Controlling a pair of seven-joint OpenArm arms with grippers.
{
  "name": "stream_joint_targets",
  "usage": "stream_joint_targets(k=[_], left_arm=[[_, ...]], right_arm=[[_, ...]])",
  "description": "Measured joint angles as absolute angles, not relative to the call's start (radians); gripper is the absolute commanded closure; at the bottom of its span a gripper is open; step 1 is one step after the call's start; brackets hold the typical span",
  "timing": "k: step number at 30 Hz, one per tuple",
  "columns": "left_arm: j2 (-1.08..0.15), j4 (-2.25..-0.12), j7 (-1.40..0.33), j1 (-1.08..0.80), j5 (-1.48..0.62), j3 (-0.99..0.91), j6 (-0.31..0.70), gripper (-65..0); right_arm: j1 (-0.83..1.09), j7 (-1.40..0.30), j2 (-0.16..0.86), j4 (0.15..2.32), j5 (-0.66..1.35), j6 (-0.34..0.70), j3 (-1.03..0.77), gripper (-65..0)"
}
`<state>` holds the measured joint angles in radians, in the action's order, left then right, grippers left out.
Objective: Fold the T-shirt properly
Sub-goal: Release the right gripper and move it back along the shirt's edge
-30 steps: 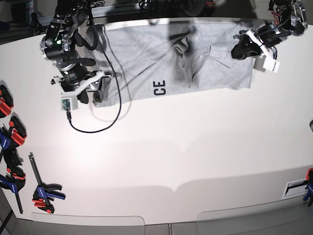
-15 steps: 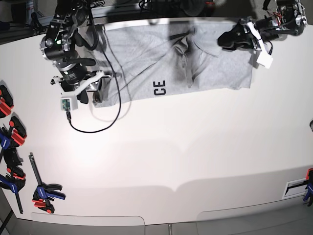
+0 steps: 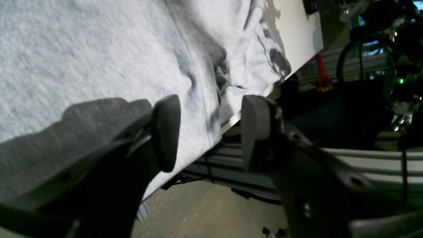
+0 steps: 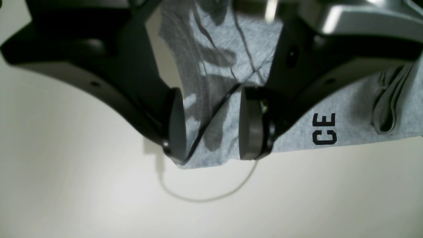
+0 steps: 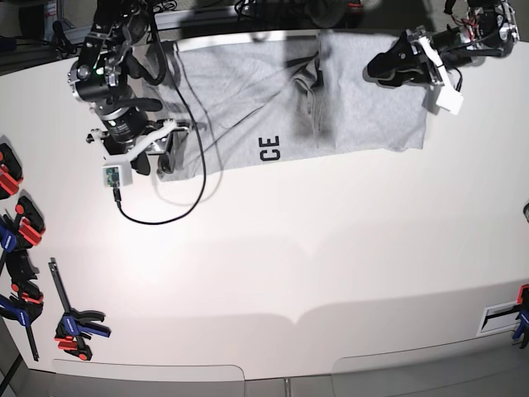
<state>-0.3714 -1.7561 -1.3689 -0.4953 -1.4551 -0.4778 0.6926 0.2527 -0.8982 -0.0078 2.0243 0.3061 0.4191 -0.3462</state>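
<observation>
White table (image 5: 331, 248) holds the T-shirt (image 5: 248, 99) beneath both arms' parted, empty fingers (image 4: 176, 124).

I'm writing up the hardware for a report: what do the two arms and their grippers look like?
Both arms are black with silver metal sections. Each gripper, left gripper and right gripper, has two black fingers tipped with rounded dark-grey pads. A white bracket sits near the right wrist, trailing a thin black cable; a green light glows on that arm.
</observation>
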Motion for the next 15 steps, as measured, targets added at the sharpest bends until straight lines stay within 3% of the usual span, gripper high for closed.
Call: stream_joint_targets(k=[3,8,15], left_arm=[[-0.371,-1.756,-1.369,-0.495,-1.455,-0.478,0.693,-27.5],[-0.371,-1.756,-1.369,-0.495,-1.455,-0.478,0.692,-27.5],[-0.371,-1.756,-1.34,-0.495,-1.456,-0.478,0.693,-27.5]], right_arm=[[0.253,-0.899,-0.001,2.016,0.231,0.419,-0.346,-28.1],[0.261,-0.877,0.074,1.901,0.242,0.397,-0.346,-40.3],[0.261,-0.997,0.102,1.806,0.444,0.382,-0.363,-40.5]])
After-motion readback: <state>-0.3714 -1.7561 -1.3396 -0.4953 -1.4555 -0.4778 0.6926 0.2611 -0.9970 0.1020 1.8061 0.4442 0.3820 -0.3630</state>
